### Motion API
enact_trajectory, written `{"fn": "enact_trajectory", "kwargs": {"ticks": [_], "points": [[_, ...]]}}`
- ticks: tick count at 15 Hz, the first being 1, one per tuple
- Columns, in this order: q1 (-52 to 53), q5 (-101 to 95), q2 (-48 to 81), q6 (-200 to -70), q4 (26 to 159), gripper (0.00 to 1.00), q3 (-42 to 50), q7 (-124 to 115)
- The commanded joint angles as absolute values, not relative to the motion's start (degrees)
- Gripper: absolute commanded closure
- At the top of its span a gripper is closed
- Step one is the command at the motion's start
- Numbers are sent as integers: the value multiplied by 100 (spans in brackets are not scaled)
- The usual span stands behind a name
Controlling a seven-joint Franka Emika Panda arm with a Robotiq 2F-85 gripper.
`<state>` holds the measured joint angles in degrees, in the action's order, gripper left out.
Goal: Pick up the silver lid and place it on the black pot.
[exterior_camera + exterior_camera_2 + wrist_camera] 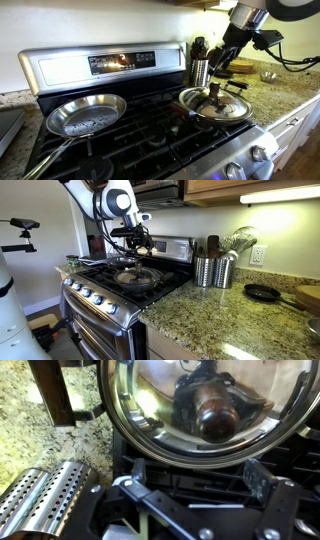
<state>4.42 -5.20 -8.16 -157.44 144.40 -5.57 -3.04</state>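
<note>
The silver lid [216,104] lies on the stove's burner over the black pot, of which only a rim [203,119] shows under it. Both also show in an exterior view, the lid [135,276] with the pot's edge [137,285] beneath. In the wrist view the shiny lid [150,400] with its dark knob [213,417] fills the top. My gripper [197,478] is open and empty, a little above the lid and apart from it, as seen in both exterior views [219,72] [134,247].
A shiny silver frying pan [86,113] sits on another burner. Perforated metal utensil holders [212,271] [45,500] stand on the granite counter next to the stove. A small black pan [262,292] lies further along the counter. The stove's back panel [100,63] rises behind.
</note>
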Motion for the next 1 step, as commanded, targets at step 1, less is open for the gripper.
{"fn": "enact_trajectory", "kwargs": {"ticks": [1], "points": [[442, -498, -804, -15731, 14436, 0, -564, -277]]}}
